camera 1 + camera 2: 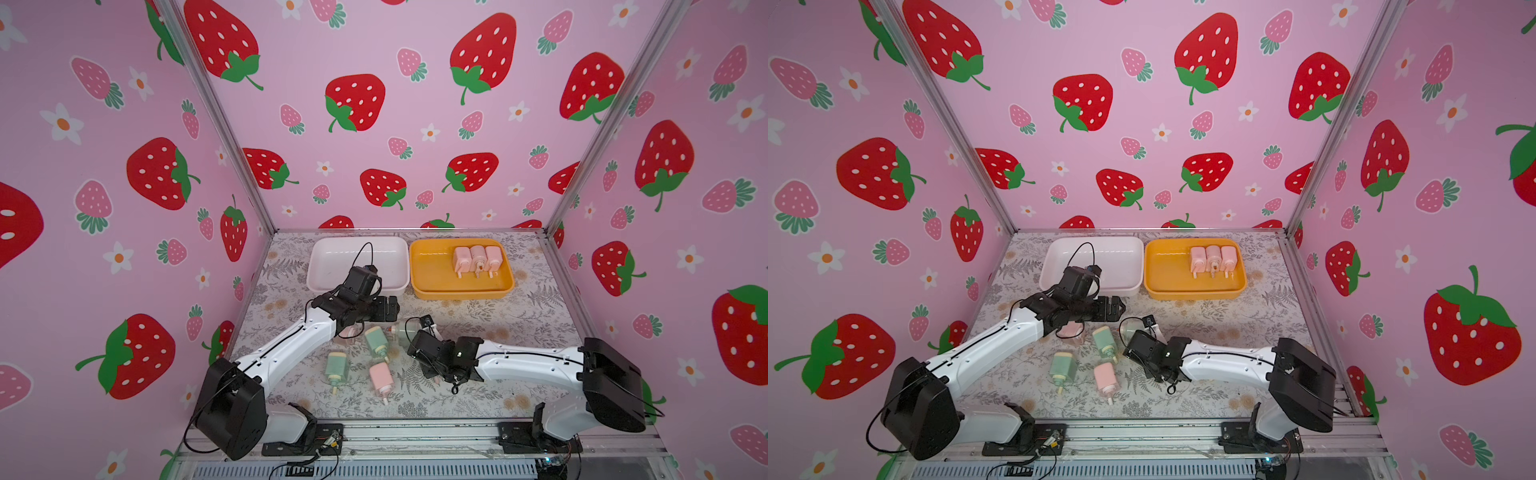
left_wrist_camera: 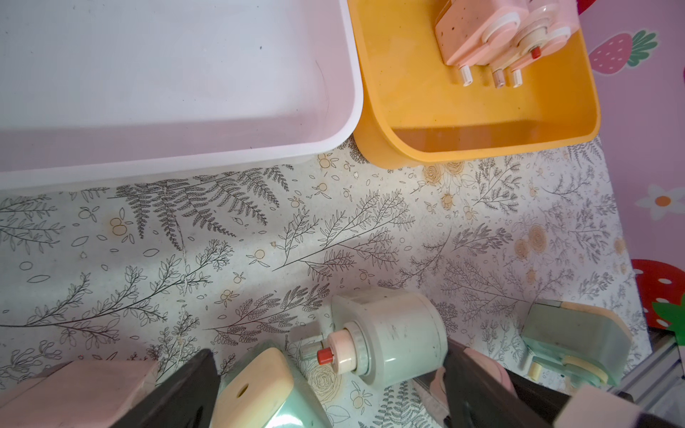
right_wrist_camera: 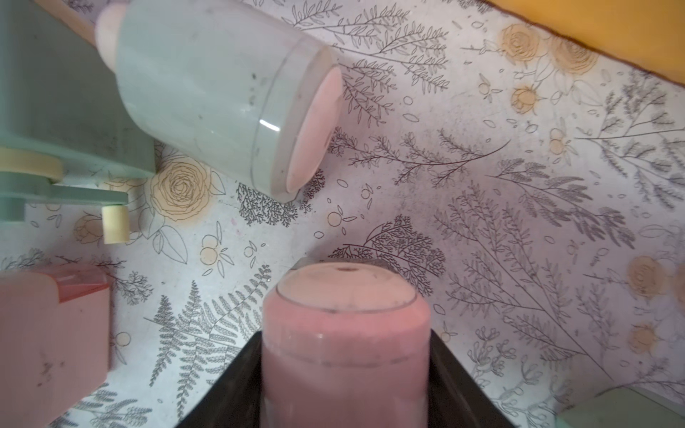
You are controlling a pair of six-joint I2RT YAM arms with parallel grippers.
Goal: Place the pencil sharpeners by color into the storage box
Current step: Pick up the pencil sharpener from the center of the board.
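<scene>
You are counting ten pencil sharpeners (image 1: 380, 376) and two boxes.
Six pink sharpeners (image 1: 477, 258) and four mint green sharpeners (image 1: 336, 368) are showing, one green sharpener (image 2: 574, 341) appearing only in the wrist views; one white box (image 1: 328, 262) and one yellow box (image 1: 432, 272) are standing there.

The held pink sharpener (image 3: 344, 333) in my right claw (image 3: 344, 352) is blurred and cut off at the wrist view's edge. From above, my left arm (image 1: 992, 345) hides most of a second pink sharpener (image 1: 1070, 331).

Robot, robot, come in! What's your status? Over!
Left gripper open. Right gripper shut on pink sharpener. Three pink ones in yellow box. Green sharpener lying close ahead.
</scene>
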